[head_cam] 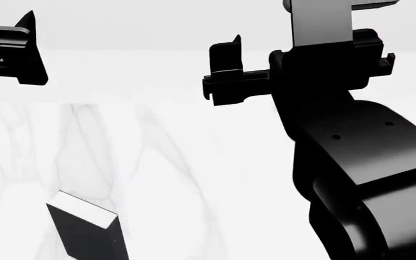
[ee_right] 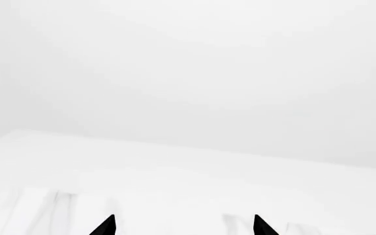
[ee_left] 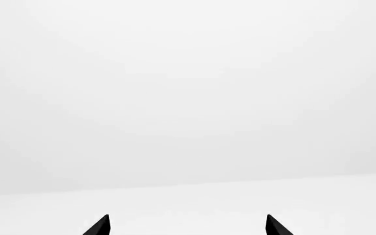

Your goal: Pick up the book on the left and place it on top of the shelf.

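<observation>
Black book (head_cam: 86, 232) stands low at the left of the head view, on the white marbled table (head_cam: 215, 179). White page edge shows along its upper end; the book is upright, its black cover facing the robot. The lower end is cut by the frame edge.

Left gripper (head_cam: 13, 59) is raised high at the far left of the head view, well above and beyond the book. Only one toothed finger shows there. Left wrist view: two black fingertips (ee_left: 100, 226) set wide apart, nothing between them, so it is spread open and empty.

Right gripper (head_cam: 226, 70) is up near mid-frame, its arm filling the right side. Right wrist view shows its tips parted the same way and holding nothing.

Judgement: the left arm is nearer; the book lies below and back toward the robot from that gripper. Neither wrist view shows the book. The shelf is not seen.
</observation>
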Available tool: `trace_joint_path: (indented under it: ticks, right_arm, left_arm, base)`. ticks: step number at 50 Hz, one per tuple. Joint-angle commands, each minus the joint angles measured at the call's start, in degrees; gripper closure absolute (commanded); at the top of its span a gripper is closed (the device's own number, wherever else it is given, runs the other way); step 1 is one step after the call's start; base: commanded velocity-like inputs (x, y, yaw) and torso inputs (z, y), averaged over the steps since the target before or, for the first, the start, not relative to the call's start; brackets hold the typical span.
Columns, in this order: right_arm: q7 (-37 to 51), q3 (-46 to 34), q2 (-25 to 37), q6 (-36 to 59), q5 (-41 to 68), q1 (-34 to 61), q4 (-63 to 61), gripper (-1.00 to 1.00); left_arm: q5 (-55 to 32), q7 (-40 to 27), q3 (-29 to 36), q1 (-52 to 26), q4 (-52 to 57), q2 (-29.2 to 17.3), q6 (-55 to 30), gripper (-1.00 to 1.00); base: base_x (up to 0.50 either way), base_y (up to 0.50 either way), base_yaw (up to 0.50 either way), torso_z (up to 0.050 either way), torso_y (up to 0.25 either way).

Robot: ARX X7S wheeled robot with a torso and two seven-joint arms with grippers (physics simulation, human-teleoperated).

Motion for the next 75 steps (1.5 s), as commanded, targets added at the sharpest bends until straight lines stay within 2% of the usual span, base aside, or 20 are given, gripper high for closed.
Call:
trace_joint_path:
  ticks: [1,5,6,10,11,12,13,33,48,75]
  right_arm:
    - [-0.5,-0.7,0.1,2.3,1.6,0.5,1.1,-1.0]
    - [-0.8,-3.1,0.7,2.7,1.3,1.8,3.6,-1.0]
    - [-5.5,-6.5,2.1,-0.2,2.3,3.6,7.6,-1.0]
    - [-12.2,-12.0,4.1,-3.6,3.9,5.2,11.2,-1.0]
    - [-20.8,-20.6,8.3,-12.2,2.3,5.1,18.4,-1.0]
    - [-29.4,-29.2,8.3,-17.4,1.9,5.1,19.4,-1.0]
    - [-36.0,-34.1,8.3,-17.6,1.8,5.1,19.7,-1.0]
    - [-36.4,-34.9,8.0,-16.7,3.3,4.2,18.1,-1.0]
    - [-37.4,-34.1,8.5,-14.3,7.4,2.3,11.1,-1.0]
    - [-39.5,-38.4,1.3,-23.6,4.5,1.2,24.4,-1.0]
  left_arm:
    - [-0.4,-0.2,-0.2,0.2,0.0,0.0,0.1,-1.0]
    - [-0.6,-0.2,-0.2,0.0,0.1,-0.1,0.0,-1.0]
    - [-0.7,-0.2,-0.2,0.0,0.2,-0.2,-0.1,-1.0]
    - [-0.9,-0.2,-0.3,0.0,0.5,-0.3,-0.2,-1.0]
    - [-0.9,-0.1,0.0,0.0,0.6,-0.5,-0.2,-1.0]
    - [-1.0,-0.1,0.0,0.0,0.6,-0.5,-0.2,-1.0]
    - [-1.0,-0.1,-0.1,0.1,0.7,-0.5,-0.2,-1.0]
    - [-1.4,-0.3,0.3,0.5,0.3,-0.9,0.3,-1.0]
    - [-1.8,-0.5,0.6,0.5,0.2,-1.1,0.2,-1.0]
    - [-2.4,-1.0,1.2,0.5,0.3,-1.5,0.2,-1.0]
  base:
    - [0.0,0.0,0.0,0.0,0.0]
    - [0.0,0.0,0.0,0.0,0.0]
    - [0.0,0.0,0.0,0.0,0.0]
    - [0.0,0.0,0.0,0.0,0.0]
    - [0.0,0.0,0.0,0.0,0.0]
    - [0.0,0.0,0.0,0.0,0.0]
    - [0.0,0.0,0.0,0.0,0.0]
    - [0.0,0.0,0.0,0.0,0.0]
    - [0.0,0.0,0.0,0.0,0.0]
    - [0.0,0.0,0.0,0.0,0.0]
